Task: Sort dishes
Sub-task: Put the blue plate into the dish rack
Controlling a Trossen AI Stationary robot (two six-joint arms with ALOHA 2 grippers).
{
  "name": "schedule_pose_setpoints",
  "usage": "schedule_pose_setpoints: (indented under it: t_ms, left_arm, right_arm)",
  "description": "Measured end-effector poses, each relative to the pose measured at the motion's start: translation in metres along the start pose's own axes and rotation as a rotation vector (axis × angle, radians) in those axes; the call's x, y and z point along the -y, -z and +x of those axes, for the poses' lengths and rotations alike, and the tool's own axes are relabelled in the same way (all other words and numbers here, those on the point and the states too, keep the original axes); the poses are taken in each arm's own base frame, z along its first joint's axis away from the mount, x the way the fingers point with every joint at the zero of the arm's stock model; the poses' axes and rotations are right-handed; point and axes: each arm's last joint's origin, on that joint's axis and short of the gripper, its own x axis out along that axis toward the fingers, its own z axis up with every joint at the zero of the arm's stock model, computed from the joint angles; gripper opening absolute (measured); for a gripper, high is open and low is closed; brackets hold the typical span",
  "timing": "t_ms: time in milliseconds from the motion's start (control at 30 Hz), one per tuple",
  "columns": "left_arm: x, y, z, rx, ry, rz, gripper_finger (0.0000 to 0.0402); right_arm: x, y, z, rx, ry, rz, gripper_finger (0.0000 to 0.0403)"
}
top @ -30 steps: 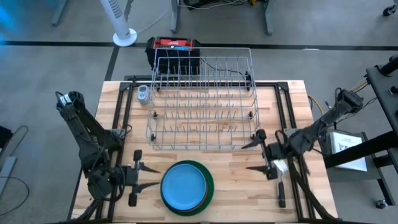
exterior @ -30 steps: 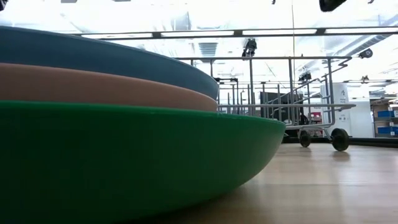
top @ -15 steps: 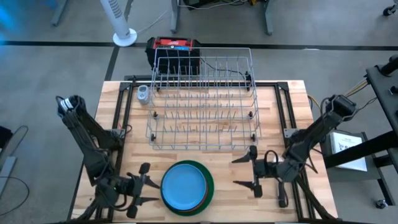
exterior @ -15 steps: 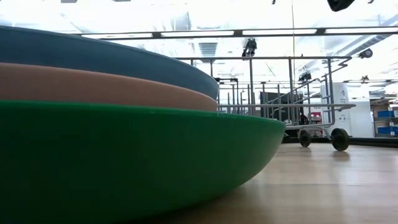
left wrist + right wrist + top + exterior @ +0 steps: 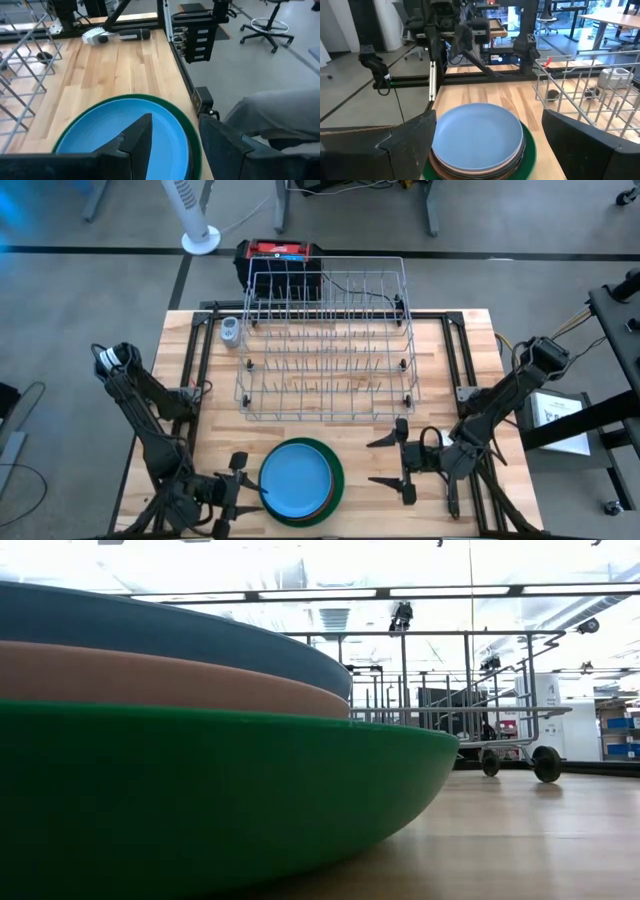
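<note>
Dishes: one stack of round flat plates on the wooden table (image 5: 460,350), lying between the two grippers' fingertips.
Light blue plate (image 5: 296,479): top of the stack, face up, nothing on it.
Pale pink plate (image 5: 170,680): directly under the blue one; only its edge shows.
Dark orange-brown plate (image 5: 451,172): a thin brown rim under the pink one; how many brown plates lie there cannot be told.
Green plate (image 5: 200,800): bottom of the stack, slightly wider, its rim ringing the others.
Left gripper (image 5: 242,488): well above the table at the stack's left side, fingers parted a little and holding nothing. One fingertip reaches over the blue plate's edge, the other lies outside the green rim; neither touches a plate.
Right gripper (image 5: 386,460): just beside the stack's right side, fingers spread wide and empty, tips pointing at the plates but clear of them.
Wire rack (image 5: 326,345): grey, holding no plates, beyond both grippers' fingertips toward the table's far edge.
Brush (image 5: 115,35): black handle, white head, lying flat behind the right gripper, away from its fingertips.
</note>
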Motion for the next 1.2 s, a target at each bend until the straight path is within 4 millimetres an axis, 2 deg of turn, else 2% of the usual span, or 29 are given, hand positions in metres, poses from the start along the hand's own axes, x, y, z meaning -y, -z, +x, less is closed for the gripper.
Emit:
schedule_pose_setpoints:
  t_ms: [300,800,1000,1200]
  left_arm:
    - [-0.002,0.011,-0.001,-0.102,0.004,-0.104,0.0153]
    - [-0.007,0.021,-0.002,-0.201,-0.02,-0.145,0.0153]
    - [-0.011,0.026,-0.003,-0.241,-0.059,-0.154,0.0153]
    - [-0.013,0.033,-0.002,-0.261,-0.08,-0.191,0.0153]
  right_arm:
    - [-0.002,-0.007,0.0,0.019,-0.009,0.019,0.0355]
    - [-0.002,-0.009,0.0,0.02,-0.011,0.014,0.0355]
    - [-0.001,-0.009,0.001,0.021,-0.007,0.106,0.0355]
    - [0.003,-0.009,0.003,0.012,0.002,0.274,0.0355]
